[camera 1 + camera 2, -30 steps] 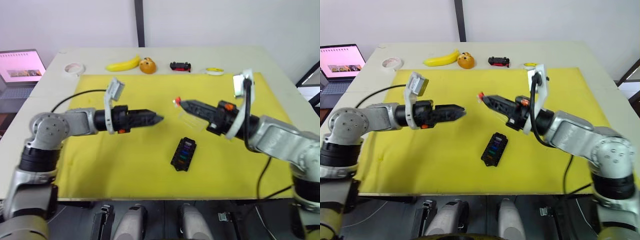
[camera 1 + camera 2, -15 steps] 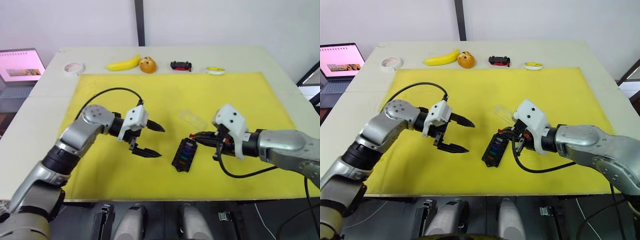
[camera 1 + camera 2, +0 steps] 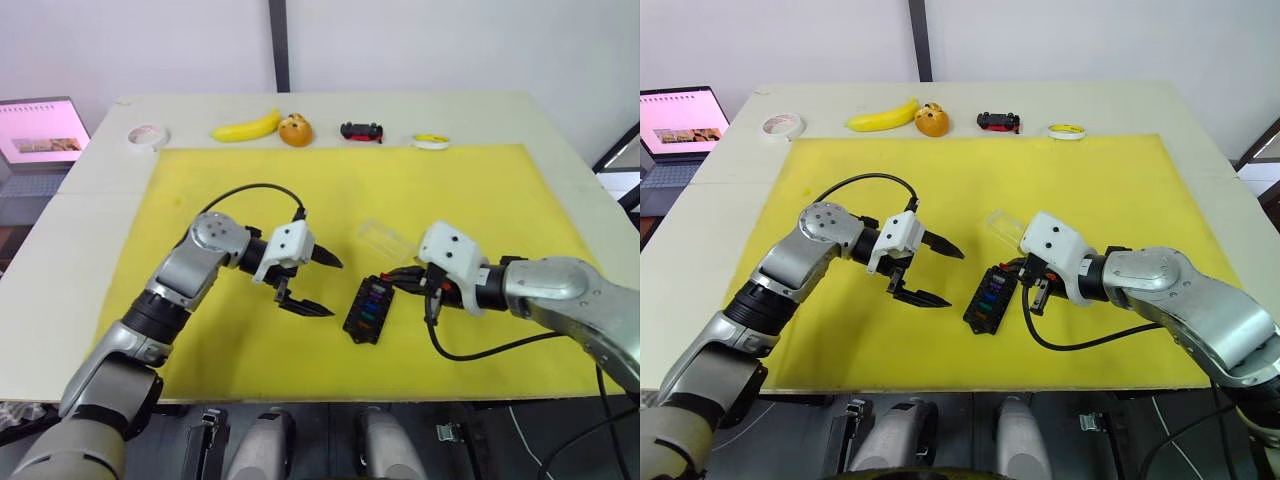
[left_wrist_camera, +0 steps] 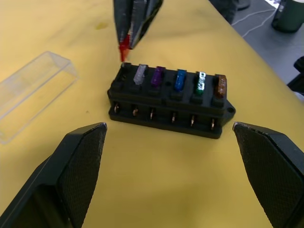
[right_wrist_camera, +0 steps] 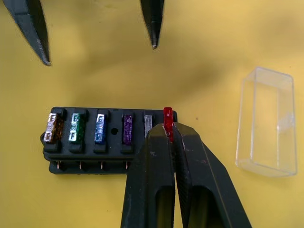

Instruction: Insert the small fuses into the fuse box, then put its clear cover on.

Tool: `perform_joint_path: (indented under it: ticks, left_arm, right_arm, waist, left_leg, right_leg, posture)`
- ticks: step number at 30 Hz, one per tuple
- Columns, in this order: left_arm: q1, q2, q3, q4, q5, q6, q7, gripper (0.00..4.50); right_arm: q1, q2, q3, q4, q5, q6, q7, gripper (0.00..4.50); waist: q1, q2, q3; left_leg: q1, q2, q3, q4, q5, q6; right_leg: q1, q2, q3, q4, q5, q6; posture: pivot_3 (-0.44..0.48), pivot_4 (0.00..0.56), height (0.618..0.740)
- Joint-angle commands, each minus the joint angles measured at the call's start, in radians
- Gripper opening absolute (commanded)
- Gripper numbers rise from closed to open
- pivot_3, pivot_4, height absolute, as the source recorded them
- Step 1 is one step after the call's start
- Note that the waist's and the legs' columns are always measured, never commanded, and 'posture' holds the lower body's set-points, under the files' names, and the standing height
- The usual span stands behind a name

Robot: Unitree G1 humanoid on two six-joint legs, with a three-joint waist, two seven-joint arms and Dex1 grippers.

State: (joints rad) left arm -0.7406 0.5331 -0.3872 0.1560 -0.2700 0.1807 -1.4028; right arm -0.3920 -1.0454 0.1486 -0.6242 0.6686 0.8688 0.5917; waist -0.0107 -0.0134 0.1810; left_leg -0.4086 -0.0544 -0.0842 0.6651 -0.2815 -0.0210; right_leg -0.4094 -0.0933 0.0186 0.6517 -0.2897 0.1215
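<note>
The black fuse box (image 5: 109, 137) lies on the yellow mat (image 3: 500, 200), near its middle. Five small fuses stand in its slots: brown-orange, green, blue (image 4: 180, 80), purple and grey. My right gripper (image 5: 168, 129) is shut on a red fuse (image 5: 167, 115), held at the mouth of the end slot beside the grey one. My left gripper (image 3: 335, 288) is open, just left of the box and pointing at it, holding nothing. The clear cover (image 3: 385, 240) lies on the mat just behind the box.
Along the table's far edge sit a white tape roll (image 3: 148, 135), a banana (image 3: 247, 128), an orange fruit (image 3: 295, 131), a small black-and-red toy car (image 3: 361, 131) and a yellow tape roll (image 3: 431, 142). A laptop (image 3: 40, 130) stands off the table at the far left.
Both arms have come down from mid-air to the box. The left gripper has moved right towards it. The right gripper has brought the red fuse to the box's far end.
</note>
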Motion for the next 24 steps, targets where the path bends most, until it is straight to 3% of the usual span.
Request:
perform_joint_path:
  ticks: [1, 24]
  left_arm:
    - [0.001, -0.012, 0.013, -0.017, 0.013, -0.024, -0.002, 4.48]
    - [0.013, -0.030, 0.036, -0.052, 0.042, -0.009, 0.042, 4.48]
  right_arm:
    - [-0.028, 0.021, 0.000, -0.008, -0.040, -0.007, 0.030, 0.00]
    - [-0.037, 0.107, 0.020, 0.016, -0.181, 0.009, 0.103, 0.00]
  waist:
    - [0.000, 0.000, 0.000]
    - [-0.001, 0.000, 0.000]
  left_leg:
    - [0.000, 0.000, 0.000, 0.000, 0.000, 0.000]
    - [0.000, 0.000, 0.000, 0.001, 0.000, -0.001]
  right_leg:
    - [0.000, 0.000, 0.000, 0.000, 0.000, 0.000]
    - [0.000, 0.000, 0.000, 0.003, 0.000, 0.000]
  posture:
    - [0.000, 0.150, 0.740]
    - [0.000, 0.150, 0.740]
